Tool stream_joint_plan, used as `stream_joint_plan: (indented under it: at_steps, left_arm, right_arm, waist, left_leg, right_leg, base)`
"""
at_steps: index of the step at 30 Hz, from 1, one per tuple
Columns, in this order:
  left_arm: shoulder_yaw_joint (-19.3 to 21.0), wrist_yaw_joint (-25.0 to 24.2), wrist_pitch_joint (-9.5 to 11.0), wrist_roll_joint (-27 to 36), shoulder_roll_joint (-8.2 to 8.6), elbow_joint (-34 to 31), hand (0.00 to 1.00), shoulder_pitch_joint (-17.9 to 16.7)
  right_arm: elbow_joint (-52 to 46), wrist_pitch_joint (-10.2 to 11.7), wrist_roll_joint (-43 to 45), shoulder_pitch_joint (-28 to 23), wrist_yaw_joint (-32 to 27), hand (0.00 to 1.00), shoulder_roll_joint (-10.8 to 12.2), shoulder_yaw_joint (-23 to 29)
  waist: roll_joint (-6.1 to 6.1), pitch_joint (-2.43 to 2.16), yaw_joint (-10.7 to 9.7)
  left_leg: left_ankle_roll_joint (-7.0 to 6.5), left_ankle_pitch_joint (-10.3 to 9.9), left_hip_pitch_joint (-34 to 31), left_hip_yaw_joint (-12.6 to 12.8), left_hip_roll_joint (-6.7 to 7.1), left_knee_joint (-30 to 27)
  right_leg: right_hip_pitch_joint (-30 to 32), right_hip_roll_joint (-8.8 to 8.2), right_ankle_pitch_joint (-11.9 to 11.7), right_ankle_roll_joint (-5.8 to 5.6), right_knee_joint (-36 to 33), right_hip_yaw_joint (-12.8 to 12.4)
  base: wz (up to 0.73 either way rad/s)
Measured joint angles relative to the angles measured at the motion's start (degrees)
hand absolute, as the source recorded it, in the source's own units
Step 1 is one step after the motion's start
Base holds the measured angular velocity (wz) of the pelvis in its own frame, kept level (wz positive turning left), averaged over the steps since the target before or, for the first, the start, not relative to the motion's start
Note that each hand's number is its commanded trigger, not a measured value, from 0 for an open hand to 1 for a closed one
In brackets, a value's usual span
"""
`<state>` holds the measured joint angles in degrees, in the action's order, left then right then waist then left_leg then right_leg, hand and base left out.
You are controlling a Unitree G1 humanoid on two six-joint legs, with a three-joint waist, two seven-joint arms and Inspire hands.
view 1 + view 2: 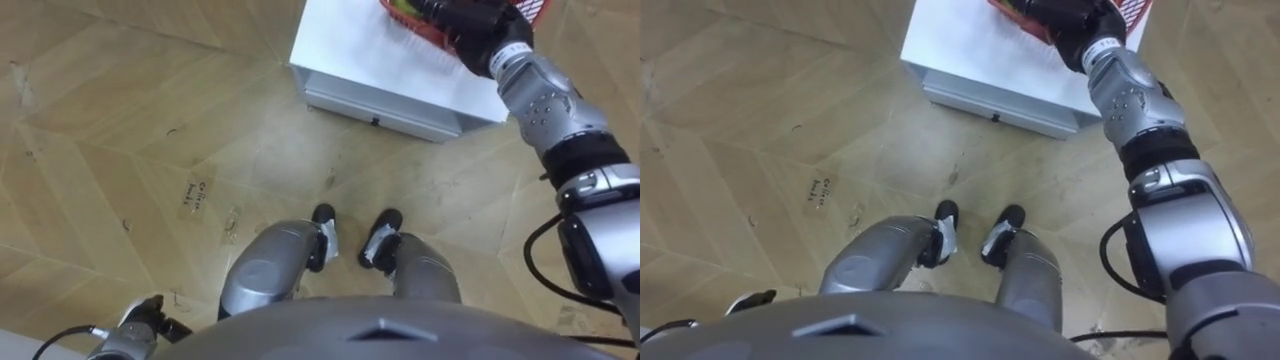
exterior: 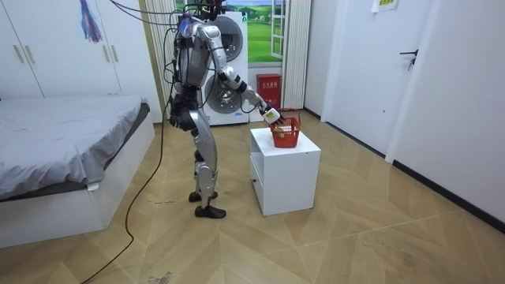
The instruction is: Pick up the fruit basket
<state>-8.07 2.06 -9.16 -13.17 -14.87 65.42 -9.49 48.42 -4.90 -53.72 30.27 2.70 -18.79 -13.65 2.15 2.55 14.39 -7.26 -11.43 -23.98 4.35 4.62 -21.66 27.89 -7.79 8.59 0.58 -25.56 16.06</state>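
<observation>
Right robot hand [image 1: 470, 30] sits at the fruit basket [image 2: 286, 136] on the cabinet [image 1: 370, 60], perhaps touching; grip unreadable.

- Room view: bright, even indoor light, with soft, faint shadows.
- Wood floor [image 2: 379, 229] carries a pale sheen toward the room view's right.
- Eye views: pale glare patch on the floor just beside the white cabinet [image 1: 380, 60].
- Cabinet top very bright, nearly washed out; its front face is darker.
- Fruit basket [image 2: 286, 134] evenly lit, its red clear against the cabinet top.
</observation>
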Motion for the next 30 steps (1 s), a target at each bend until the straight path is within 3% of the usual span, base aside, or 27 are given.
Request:
stream_joint_plan:
  at_steps: [7, 14, 19, 23, 30]
  left_arm:
    - [0.04, -0.18, 0.42, 0.07, -0.55, -0.19, 0.00, 0.23]
    - [1.25, -0.66, 0.35, 0.05, -0.68, -0.25, 0.00, 0.22]
    - [1.41, -0.68, 0.36, 0.04, -0.84, -0.03, 0.00, -0.98]
    - [2.25, -0.66, 0.35, -0.15, -0.86, 0.62, 0.00, -1.33]
    - [3.37, -0.55, 0.27, -0.24, -0.94, 0.28, 0.00, -1.35]
  right_arm:
    - [-3.09, 0.01, -2.90, 0.19, -0.12, 0.00, -0.48, 1.42]
    - [-6.30, -0.09, -4.42, 0.03, 0.61, 0.00, -0.71, 1.56]
    - [-6.37, -0.12, -4.41, -1.17, 2.04, 0.00, -1.06, 1.57]
    - [-6.37, -0.12, -4.88, -1.25, 2.51, 0.00, -1.42, 1.57]
    - [-6.42, -0.11, -4.97, -2.63, 3.46, 0.00, -1.50, 1.56]
  waist:
    - [0.36, -0.21, -0.45]
    - [0.77, -0.84, -1.65]
    - [1.04, -1.32, -1.70]
    - [1.30, -2.08, -1.50]
    - [1.32, -2.13, -1.77]
  left_leg:
    - [-0.01, 0.00, 2.26, -0.88, -0.15, 0.59]
    - [0.00, 0.00, 5.66, -1.38, -0.66, 2.15]
    - [0.00, 0.00, 9.44, -1.35, -0.93, 3.80]
    - [0.01, 0.00, 10.99, -1.13, -0.97, 4.34]
    - [0.02, 0.00, 13.10, -1.27, -1.08, 4.98]
  right_leg:
    - [-3.24, 0.32, -0.32, 0.09, 2.13, 1.30]
    - [-7.85, 1.60, -1.45, -0.37, 6.10, 1.69]
    - [-12.02, 2.36, -1.95, -0.64, 8.82, 1.62]
    - [-13.29, 2.48, -1.97, -0.68, 9.17, 1.35]
    - [-15.73, 2.77, -2.34, -0.75, 9.99, 1.51]
  base:
    - [0.04]
    - [0.01]
    - [-0.01]
    - [-0.01]
    - [0.01]
